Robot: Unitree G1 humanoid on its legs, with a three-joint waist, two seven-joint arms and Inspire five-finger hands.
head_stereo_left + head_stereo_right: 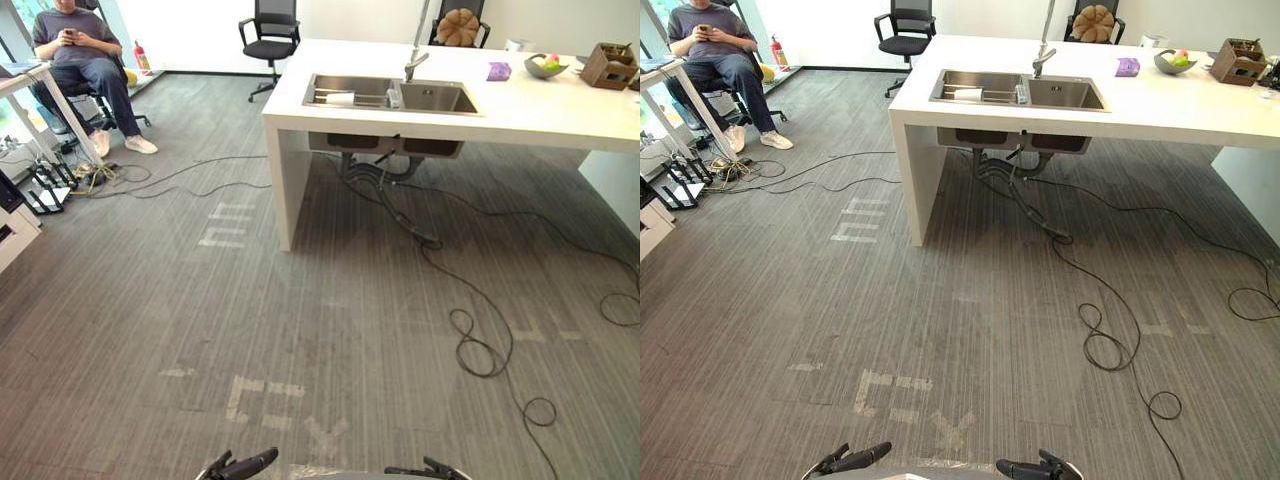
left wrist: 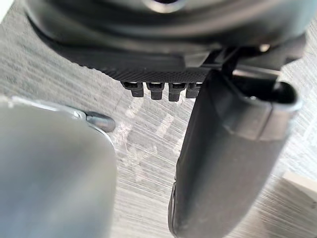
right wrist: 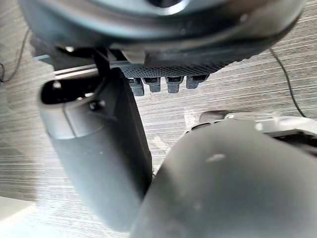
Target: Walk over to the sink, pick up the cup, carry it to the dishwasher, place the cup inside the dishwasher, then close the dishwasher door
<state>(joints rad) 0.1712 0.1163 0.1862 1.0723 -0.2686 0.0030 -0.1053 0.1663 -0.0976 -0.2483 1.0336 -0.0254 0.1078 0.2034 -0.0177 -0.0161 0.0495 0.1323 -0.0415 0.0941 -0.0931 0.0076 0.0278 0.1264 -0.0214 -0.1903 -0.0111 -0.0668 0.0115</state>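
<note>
Right, we're standing well back on the grey striped carpet (image 1: 150, 300), with pale tape marks (image 1: 262, 395) on the floor just ahead of us. Across the room sits the long white counter (image 1: 520, 115), and set into it is the double stainless-steel sink (image 1: 445, 97) with its tall metal faucet (image 1: 415, 62) rising between the basins.

In the left basin we can make out a small white object (image 1: 340, 98), which seems to be the cup lying there, though from here we can't tell its shape for sure.

Down at the lower edge of the head views we catch our left hand (image 1: 243, 465), dark fingers stretched out loosely and holding nothing. Our right hand (image 1: 1035, 468) hangs low beside it, fingers relaxed and likewise bare. Both wrist views show a row of fingertips and a thumb (image 2: 228, 163) over carpet, nothing between them.

Further along the counter we see a small purple object (image 1: 498, 71), a grey bowl of fruit (image 1: 545, 68) and a brown wooden box (image 1: 608, 65). Behind it stands a black office chair (image 1: 272, 40). Far off to our left a person (image 1: 80, 50) sits in a chair, looking at a phone.
</note>
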